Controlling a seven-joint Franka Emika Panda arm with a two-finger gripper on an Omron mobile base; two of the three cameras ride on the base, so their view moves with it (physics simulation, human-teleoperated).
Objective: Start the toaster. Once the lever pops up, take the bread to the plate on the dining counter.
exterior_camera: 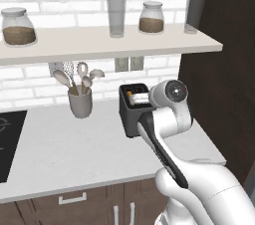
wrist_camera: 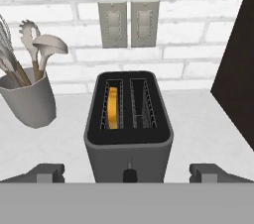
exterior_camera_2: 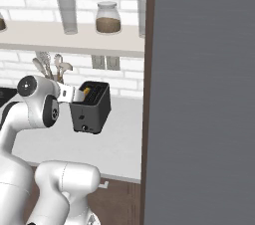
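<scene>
Between the widely parted fingers [wrist_camera: 47, 172] of the gripper [wrist_camera: 128, 173], the toaster [wrist_camera: 129, 129] is framed, bread [wrist_camera: 114, 107] seated in its left slot.

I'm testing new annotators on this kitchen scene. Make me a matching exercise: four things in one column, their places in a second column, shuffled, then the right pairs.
Things:
1. bread
2. utensil holder
3. wall outlets
4. jar of brown grains

Places:
A. on the brick wall behind the toaster
B. on the shelf above the counter
C. in the toaster's left slot, seen from the hand view
D. on the grey counter, left of the toaster

Pairs: 1-C, 2-D, 3-A, 4-B
</scene>
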